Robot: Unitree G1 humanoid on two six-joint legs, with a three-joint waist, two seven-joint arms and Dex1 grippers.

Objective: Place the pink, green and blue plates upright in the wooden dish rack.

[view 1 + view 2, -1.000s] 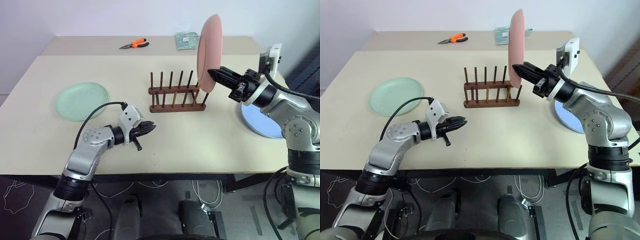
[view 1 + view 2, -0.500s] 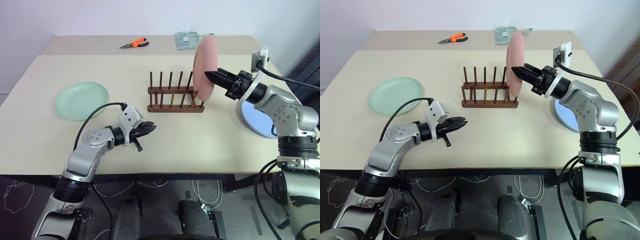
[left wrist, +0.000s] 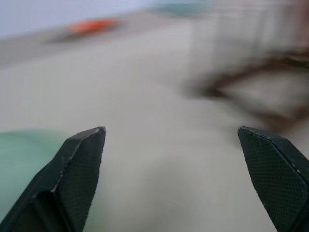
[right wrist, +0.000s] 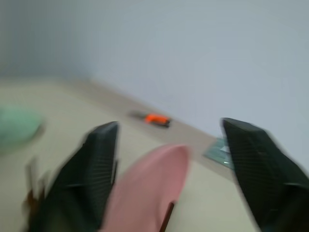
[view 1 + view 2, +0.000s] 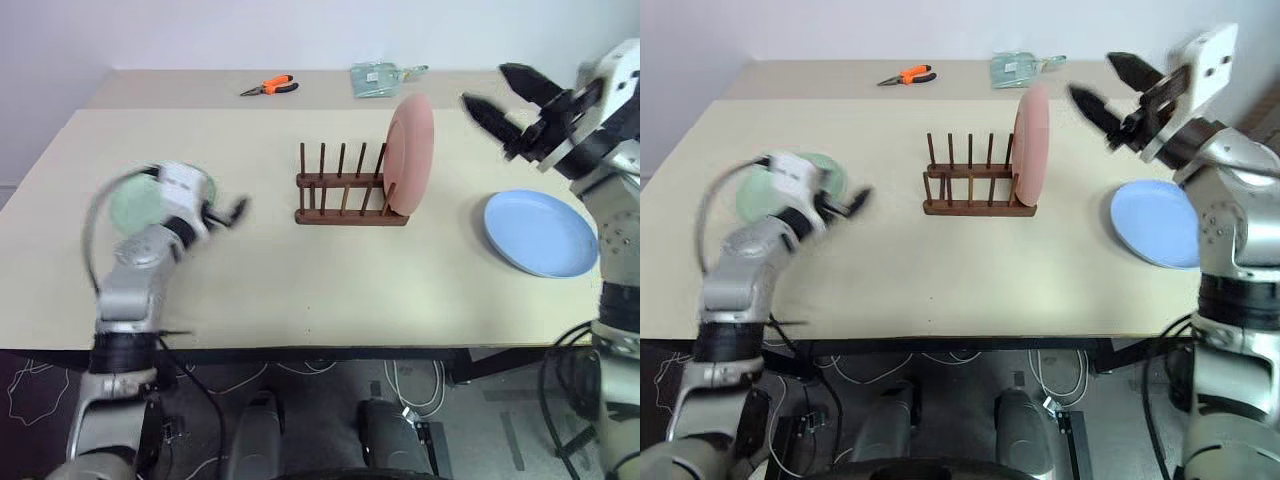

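On the beige table point(image 5: 300, 280) before a pale wall point(image 5: 200, 30), both grippers gape empty, the left gripper point(image 3: 174, 159) seemingly near the green plate point(image 5: 135, 205).

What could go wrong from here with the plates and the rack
The pink plate stands alone at the right end of the wooden dish rack, leaning a little; a bump could tip it off that end. The open left gripper is near the green plate, which lies flat on the table, so gripping its rim may be awkward and it could slide. The blue plate sits near the table's right edge, where a nudge might push it off.
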